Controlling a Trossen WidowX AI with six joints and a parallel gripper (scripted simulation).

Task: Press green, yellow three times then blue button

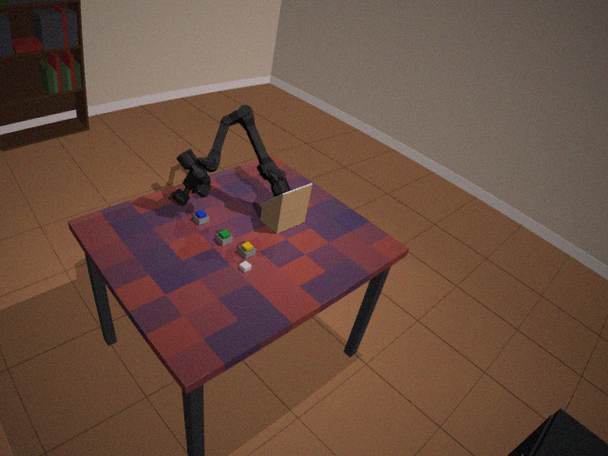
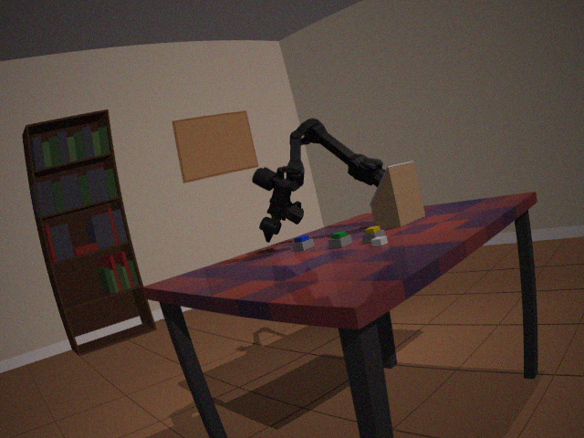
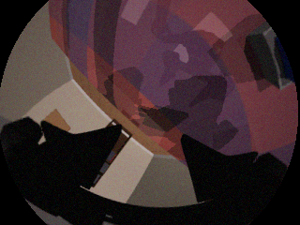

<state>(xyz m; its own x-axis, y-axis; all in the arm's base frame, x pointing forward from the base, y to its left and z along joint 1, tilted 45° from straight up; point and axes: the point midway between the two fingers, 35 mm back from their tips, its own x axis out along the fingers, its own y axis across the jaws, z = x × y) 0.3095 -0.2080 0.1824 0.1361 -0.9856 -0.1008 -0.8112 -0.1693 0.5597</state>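
Three buttons on grey bases stand in a row on the red and purple table (image 1: 255,318) (image 2: 329,292): blue (image 1: 199,215) (image 2: 301,239), green (image 1: 223,234) (image 2: 338,234) and yellow (image 1: 247,246) (image 2: 372,230). My gripper (image 1: 185,195) (image 2: 279,226) (image 3: 152,133) is open and empty. It hangs a little above the table near its far left edge, beyond the blue button and apart from it. In the wrist view the blue button (image 3: 272,56) shows at the right edge, and the table edge runs from the upper left down to between the fingertips.
A small white block (image 1: 244,266) (image 2: 379,241) lies just in front of the yellow button. A tan cardboard box (image 1: 287,211) (image 2: 398,198) stands at the back by the arm's base. A bookshelf (image 2: 79,226) stands against the far wall.
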